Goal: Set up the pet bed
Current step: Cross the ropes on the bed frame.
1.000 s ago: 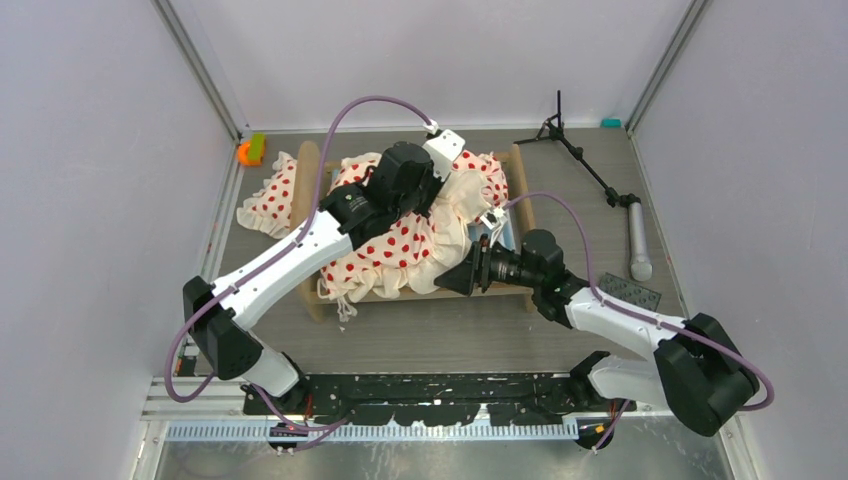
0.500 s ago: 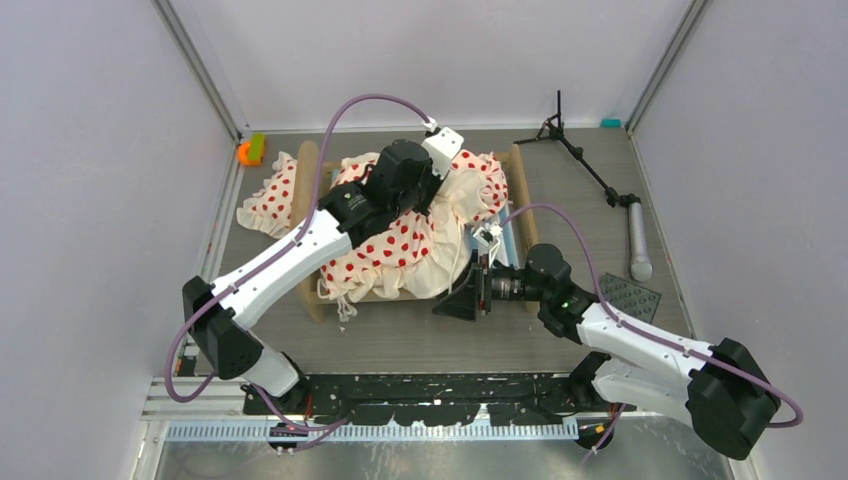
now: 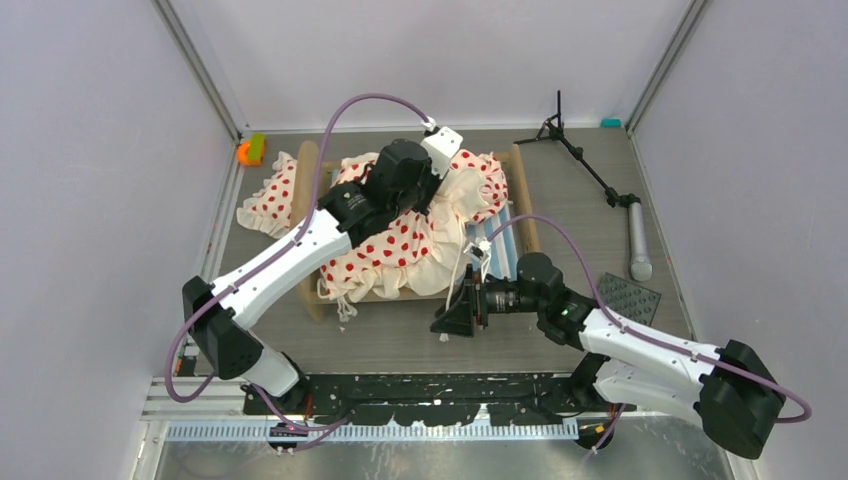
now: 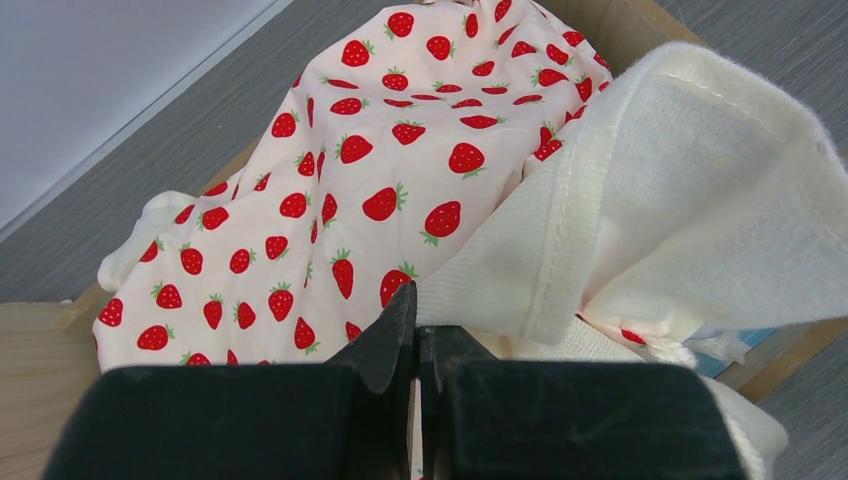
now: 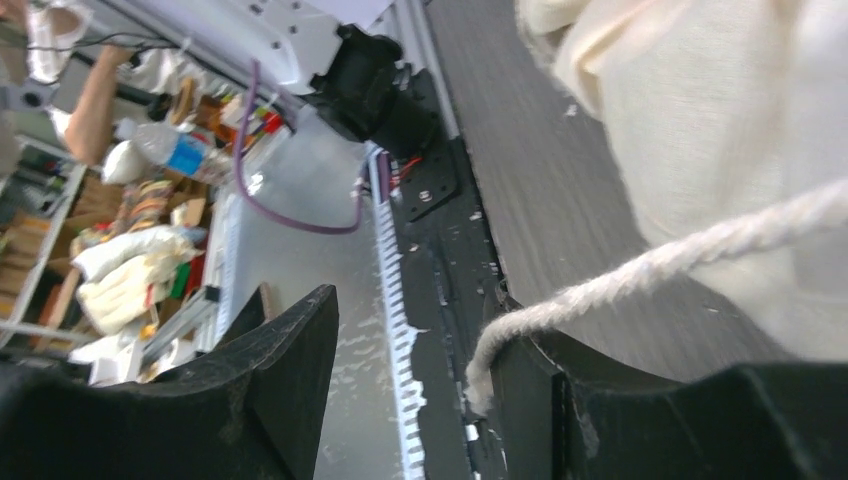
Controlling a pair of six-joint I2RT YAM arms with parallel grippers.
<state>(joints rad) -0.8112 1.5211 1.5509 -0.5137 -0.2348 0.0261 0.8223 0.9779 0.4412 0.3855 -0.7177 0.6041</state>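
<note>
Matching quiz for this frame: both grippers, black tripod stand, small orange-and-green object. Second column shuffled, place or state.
1. left gripper
2. right gripper
3. black tripod stand
4. small orange-and-green object

A. far-left table corner
B. open, at near side of light-wood bed frame
C. shut on cream strawberry-print ruffled bedding
D. lying at far right

Pairs: 1-C, 2-B, 3-D, 4-A

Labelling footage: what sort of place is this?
Probably a robot lab test cell: white panel walls enclose the table, left arm and right arm bolted at its edge, cluttered shelves beyond.
</note>
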